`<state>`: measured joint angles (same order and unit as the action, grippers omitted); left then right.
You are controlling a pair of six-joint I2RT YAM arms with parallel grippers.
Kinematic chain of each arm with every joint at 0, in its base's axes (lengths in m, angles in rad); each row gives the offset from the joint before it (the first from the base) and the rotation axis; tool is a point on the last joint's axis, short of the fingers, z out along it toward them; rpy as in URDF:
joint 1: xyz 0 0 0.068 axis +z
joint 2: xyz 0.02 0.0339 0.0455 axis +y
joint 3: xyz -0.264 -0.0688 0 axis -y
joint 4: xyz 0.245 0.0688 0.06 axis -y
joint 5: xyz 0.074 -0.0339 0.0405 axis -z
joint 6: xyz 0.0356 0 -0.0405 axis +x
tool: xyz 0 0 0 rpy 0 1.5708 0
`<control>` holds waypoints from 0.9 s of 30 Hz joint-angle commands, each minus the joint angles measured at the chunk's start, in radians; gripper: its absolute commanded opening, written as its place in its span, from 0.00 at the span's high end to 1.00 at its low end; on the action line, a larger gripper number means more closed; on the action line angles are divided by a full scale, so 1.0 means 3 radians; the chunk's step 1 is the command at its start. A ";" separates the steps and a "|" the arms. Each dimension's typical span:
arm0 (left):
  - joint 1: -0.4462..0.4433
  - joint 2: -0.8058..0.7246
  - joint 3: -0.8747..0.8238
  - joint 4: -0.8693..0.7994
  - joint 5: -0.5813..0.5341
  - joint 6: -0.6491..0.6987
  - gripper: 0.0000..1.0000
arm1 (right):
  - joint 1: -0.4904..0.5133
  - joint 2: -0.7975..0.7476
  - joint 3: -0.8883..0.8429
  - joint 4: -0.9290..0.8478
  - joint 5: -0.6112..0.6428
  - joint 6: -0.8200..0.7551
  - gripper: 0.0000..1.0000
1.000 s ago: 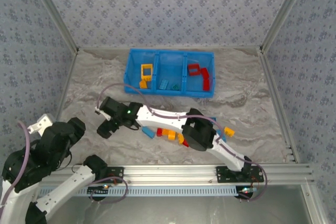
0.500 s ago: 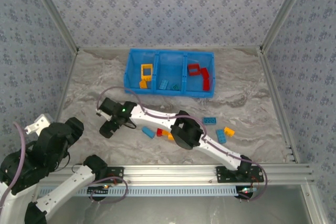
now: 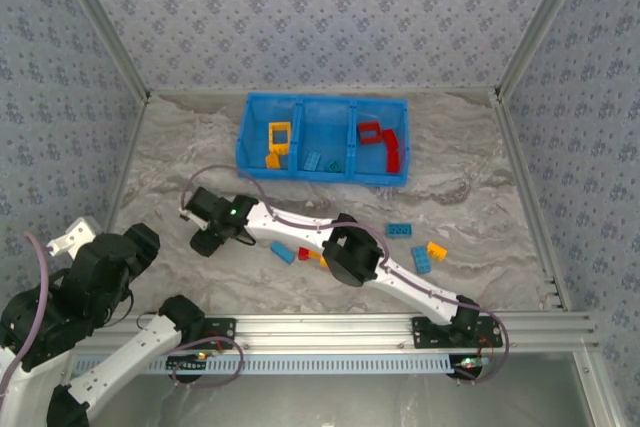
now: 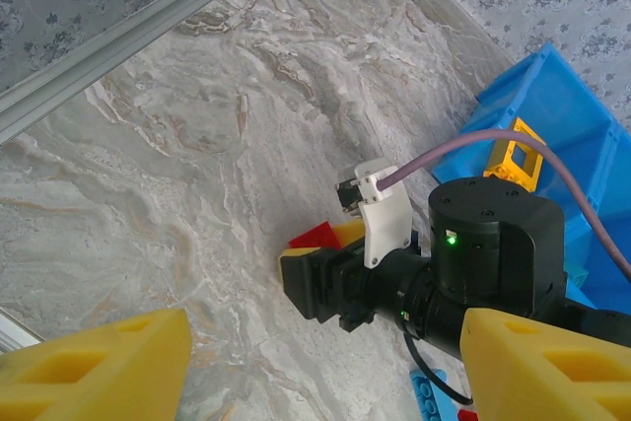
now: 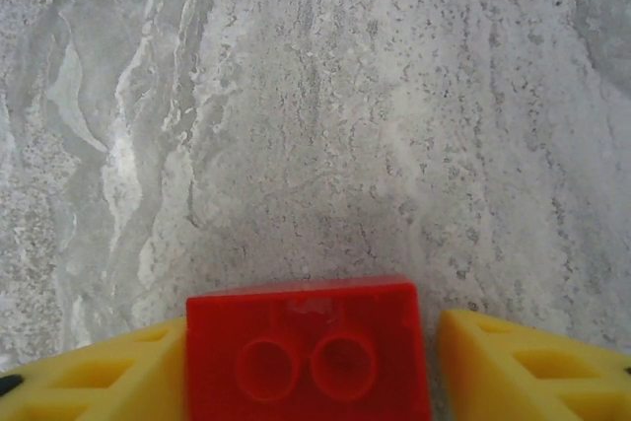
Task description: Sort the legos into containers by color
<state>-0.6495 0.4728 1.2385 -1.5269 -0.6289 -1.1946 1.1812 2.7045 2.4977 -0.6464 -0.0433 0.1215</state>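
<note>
**Overhead view.** The right arm lies low across the grey marble-patterned table. It reaches from its base at the lower right of the frame to the centre left, with the elbow bent near the middle. The right hand sits close to the table at centre left, closing around a small red studded plastic brick. The left arm is folded at the lower left, well apart from the loose bricks.

**Right wrist view.** The red brick lies at bottom centre, two round studs on its visible face. It is between closing yellow fingers on either side, with bare table above it.

**Left wrist view.** The left hand is released: its yellow fingertips stand wide apart at the lower corners of the frame. The right hand appears at centre, a red corner showing at its tip.

**Task objects, overhead view.** The bright blue three-compartment plastic bin stands at upper centre.
- The left compartment holds a yellow frame piece and an orange brick.
- The middle compartment holds two light blue bricks.
- The right compartment holds a red frame piece and a red block.

Loose on the table beside the right arm lie a light blue piece, a red piece and an orange piece. Farther right are a light blue plate, an orange block and a light blue block.
</note>
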 commanded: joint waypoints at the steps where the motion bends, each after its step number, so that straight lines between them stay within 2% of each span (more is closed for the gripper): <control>1: 0.0013 0.0031 -0.0036 -0.0035 -0.0001 0.0048 0.27 | 0.0046 0.0160 0.0106 -0.0065 0.0024 0.0025 0.42; 7: 0.0014 0.0039 -0.0168 0.0180 0.0156 0.0215 0.26 | 0.0051 -0.0218 -0.0118 0.0057 0.0143 0.0040 0.51; 13: 0.0013 0.0382 -0.0375 0.1010 0.1044 0.0758 0.28 | -0.0083 -0.1195 -0.1081 0.0589 0.0298 0.0084 0.52; 15: 0.0014 0.0528 -0.0401 0.1364 0.1367 0.0885 0.30 | -0.0188 -0.1591 -0.1538 0.0757 0.0351 0.0147 0.52; 18: -0.0048 0.0740 -0.0405 0.1791 0.1648 0.0966 0.31 | -0.0431 -0.2179 -0.2260 0.0968 0.0408 0.0272 0.52; 21: -0.0314 0.1059 -0.0353 0.2159 0.1672 0.1033 0.30 | -0.0738 -0.2763 -0.2936 0.1089 0.0460 0.0397 0.52; 24: -0.0784 0.1513 -0.0226 0.2431 0.1412 0.1145 0.30 | -0.1103 -0.3322 -0.3525 0.1092 0.0525 0.0523 0.52; 27: -0.1132 0.2011 -0.0121 0.2762 0.1279 0.1281 0.30 | -0.1531 -0.3742 -0.3967 0.0998 0.0573 0.0704 0.53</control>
<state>-0.9211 0.9749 1.1522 -0.8631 -0.2104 -0.8791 0.7879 1.6539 1.4082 -0.3161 0.0971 0.2562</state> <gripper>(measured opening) 0.695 0.487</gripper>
